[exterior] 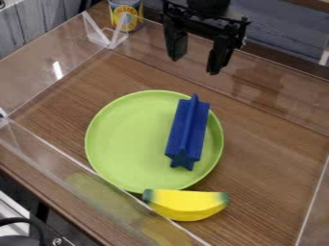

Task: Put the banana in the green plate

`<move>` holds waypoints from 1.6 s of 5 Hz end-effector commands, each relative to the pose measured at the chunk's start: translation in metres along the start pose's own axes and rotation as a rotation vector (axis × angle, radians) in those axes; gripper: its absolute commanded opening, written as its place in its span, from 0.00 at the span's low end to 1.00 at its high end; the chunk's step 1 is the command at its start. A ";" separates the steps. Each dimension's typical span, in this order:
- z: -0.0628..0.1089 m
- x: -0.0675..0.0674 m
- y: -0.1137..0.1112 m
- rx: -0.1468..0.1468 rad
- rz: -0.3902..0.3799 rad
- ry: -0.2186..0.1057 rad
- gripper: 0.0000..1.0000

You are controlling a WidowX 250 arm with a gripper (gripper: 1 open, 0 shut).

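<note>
The yellow banana [189,204] lies on the wooden table at the front, just past the near rim of the green plate [122,135]. A blue star-profiled block [188,132] rests on the plate's right half. My gripper [193,51] hangs at the back of the table, well above and behind the plate, pointing down. Its dark fingers [218,56] stand apart with nothing between them, so it is open.
Clear acrylic walls [52,77] fence the wooden table on all sides. A yellow cup-like container [123,13] stands outside the wall at the back left. Bare wood lies to the right of the plate and behind it.
</note>
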State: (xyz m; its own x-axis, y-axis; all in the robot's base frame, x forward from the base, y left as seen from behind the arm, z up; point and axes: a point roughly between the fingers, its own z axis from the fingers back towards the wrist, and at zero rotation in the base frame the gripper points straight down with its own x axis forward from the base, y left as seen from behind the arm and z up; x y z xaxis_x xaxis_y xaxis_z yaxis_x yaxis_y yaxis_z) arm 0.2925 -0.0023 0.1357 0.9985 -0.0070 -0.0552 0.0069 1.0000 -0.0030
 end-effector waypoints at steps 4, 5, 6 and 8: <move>-0.007 -0.075 -0.057 0.011 -0.559 -0.006 1.00; -0.009 -0.088 -0.068 0.017 -0.640 -0.011 1.00; -0.017 -0.093 -0.074 0.030 -0.714 -0.017 1.00; -0.052 -0.103 -0.087 0.050 -0.846 -0.023 1.00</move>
State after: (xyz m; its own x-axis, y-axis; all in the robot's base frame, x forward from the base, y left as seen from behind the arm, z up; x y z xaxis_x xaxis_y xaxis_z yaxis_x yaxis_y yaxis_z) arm 0.1824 -0.0875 0.0855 0.6631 -0.7467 -0.0530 0.7476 0.6641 -0.0036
